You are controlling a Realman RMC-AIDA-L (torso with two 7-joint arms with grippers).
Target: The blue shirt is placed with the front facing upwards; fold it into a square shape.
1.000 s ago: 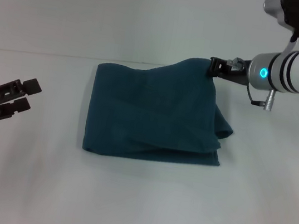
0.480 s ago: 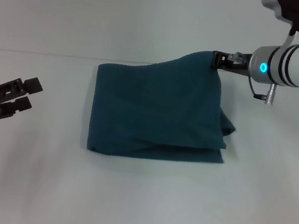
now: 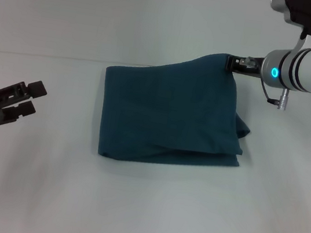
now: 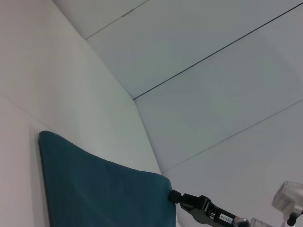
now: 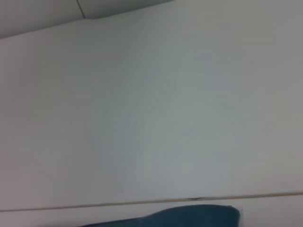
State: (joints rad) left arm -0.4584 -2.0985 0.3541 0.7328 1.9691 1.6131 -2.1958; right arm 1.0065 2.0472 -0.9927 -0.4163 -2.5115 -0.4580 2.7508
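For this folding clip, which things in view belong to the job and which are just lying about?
Job:
- blue shirt, folded, far right corner lifted
- right gripper, shut on that corner
- left gripper, open, idle at the left

Lying about:
- nothing besides the white table

My right gripper (image 3: 232,64): small black pincer on a dark neck with a metal fitting. Just behind it, my forearm is a white cylinder with two black bands and a glowing cyan ring light. A thin black cable loops under the wrist to a silver plug. Above sits a black block on a pale grey housing with a white bracket. My left gripper (image 3: 29,99): all black, two blocky ribbed fingers
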